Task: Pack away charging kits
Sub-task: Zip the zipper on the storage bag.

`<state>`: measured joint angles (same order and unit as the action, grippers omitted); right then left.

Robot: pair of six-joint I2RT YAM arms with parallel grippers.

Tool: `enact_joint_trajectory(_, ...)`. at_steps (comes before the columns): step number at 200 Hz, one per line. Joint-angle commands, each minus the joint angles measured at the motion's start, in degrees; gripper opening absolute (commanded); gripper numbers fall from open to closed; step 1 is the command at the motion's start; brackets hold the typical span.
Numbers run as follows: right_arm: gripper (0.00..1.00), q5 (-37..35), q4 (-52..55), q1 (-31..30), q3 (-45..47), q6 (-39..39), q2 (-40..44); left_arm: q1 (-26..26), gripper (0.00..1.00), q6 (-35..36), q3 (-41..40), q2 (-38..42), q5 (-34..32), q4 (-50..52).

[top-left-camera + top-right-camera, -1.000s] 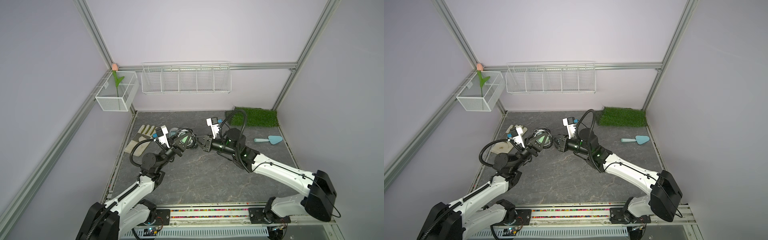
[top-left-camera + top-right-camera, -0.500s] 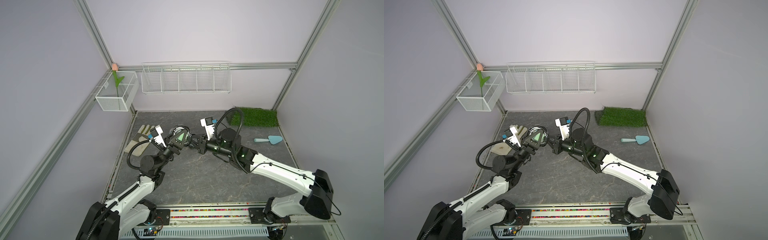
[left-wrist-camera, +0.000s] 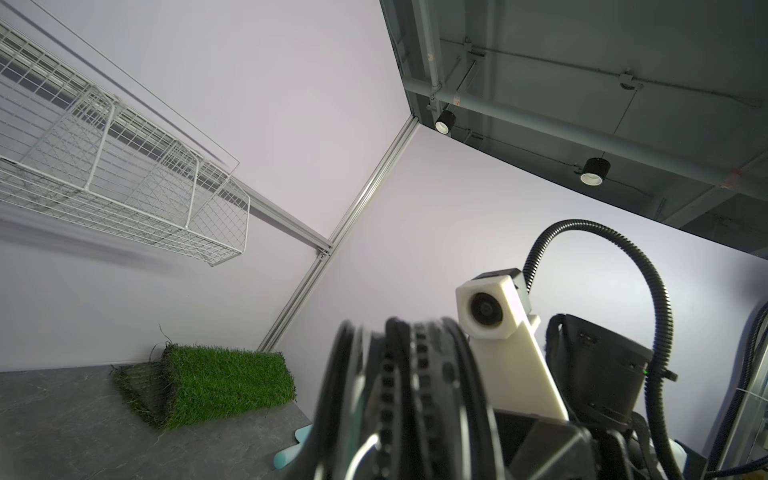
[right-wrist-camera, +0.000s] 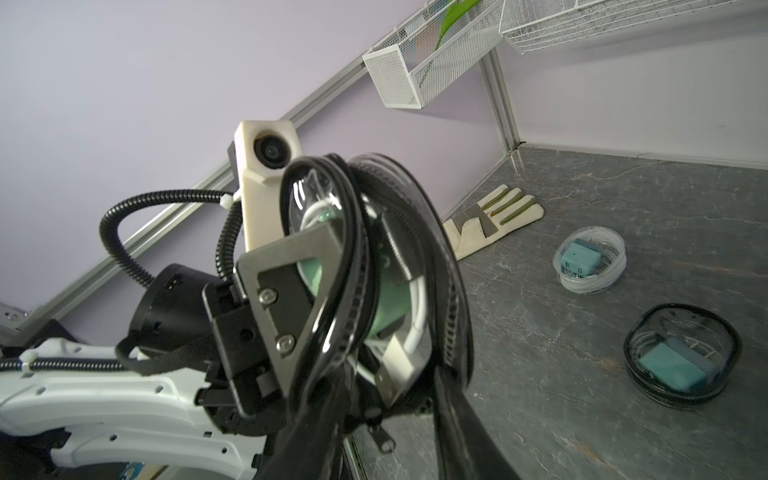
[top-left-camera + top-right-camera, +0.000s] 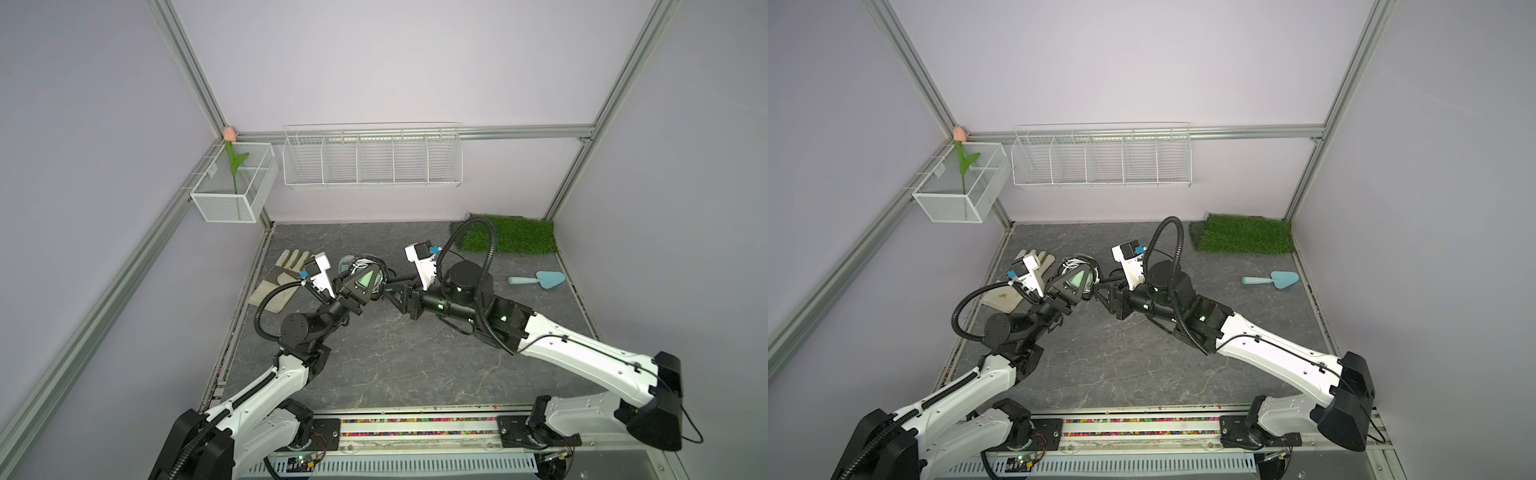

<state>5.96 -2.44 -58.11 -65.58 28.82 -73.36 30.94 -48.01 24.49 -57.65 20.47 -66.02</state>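
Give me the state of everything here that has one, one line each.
Left gripper: fingers shut on the held case.
Right gripper: fingers apart beside that case's rim.
Held case: off the table, on edge, halves gaping, mint charger and white cable inside.
White-rimmed case: flat on the table, teal charger inside.
Other black-rimmed case: flat on the table, second teal charger inside.
Glove: lying flat.
Trowel: lying flat.

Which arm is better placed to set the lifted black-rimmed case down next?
Left. The left gripper clamps the black-rimmed case above the table; the right gripper sits open at its rim, holding nothing.
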Motion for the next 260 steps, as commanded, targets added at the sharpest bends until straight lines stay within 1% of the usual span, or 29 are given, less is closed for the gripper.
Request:
enact_joint_trajectory(1, 0.42, 0.6, 6.4, -1.2, 3.2, -3.5, 4.4, 0.2, 0.00, -0.4, 0.0, 0.3, -0.6, 0.3)
enact_joint_trajectory(37, 0.50, -3.6, 8.2, -1.2, 6.9, -6.4, 11.6, 0.2, 0.00, -0.3, -0.1, 0.0, -1.0, 0.1)
enact_joint_trajectory(57, 0.50, -2.8, 7.2, -1.9, 8.7, -8.1, 12.7, 0.2, 0.00, -0.6, 0.0, -0.3, -0.9, 0.0)
enact_joint_trajectory(76, 0.50, -6.2, 6.4, -4.5, 9.0, -10.4, 10.7, 0.2, 0.00, -1.4, 0.4, -0.4, -1.1, 0.0)
enact_joint_trajectory(97, 0.45, -11.5, 5.8, -6.8, 8.2, -12.9, 7.5, 0.2, 0.00, -2.9, 0.3, -0.3, -1.8, 0.0)
enact_joint_trajectory(119, 0.44, -12.7, 1.8, -8.8, 8.2, -16.3, 5.5, 0.2, 0.00, -3.7, 0.4, -0.2, -2.2, 0.8)
enact_joint_trajectory(139, 0.44, -15.1, 0.3, -9.3, 6.8, -17.7, 3.4, 0.2, 0.00, -3.9, 0.1, 0.0, -2.7, 1.2)
enact_joint_trajectory(197, 0.43, -25.8, -2.5, -9.4, 3.5, -19.3, -1.5, 0.2, 0.00, -4.3, -0.5, 0.8, -3.1, 1.5)
enact_joint_trajectory(206, 0.41, -26.4, -3.1, -9.4, 3.1, -19.6, -2.4, 0.2, 0.00, -4.4, -0.5, 1.2, -3.3, 1.6)
enact_joint_trajectory(260, 0.40, -25.7, -4.6, -9.4, -0.2, -19.8, -5.9, 0.2, 0.00, -4.4, -1.0, 3.6, -4.8, 4.6)
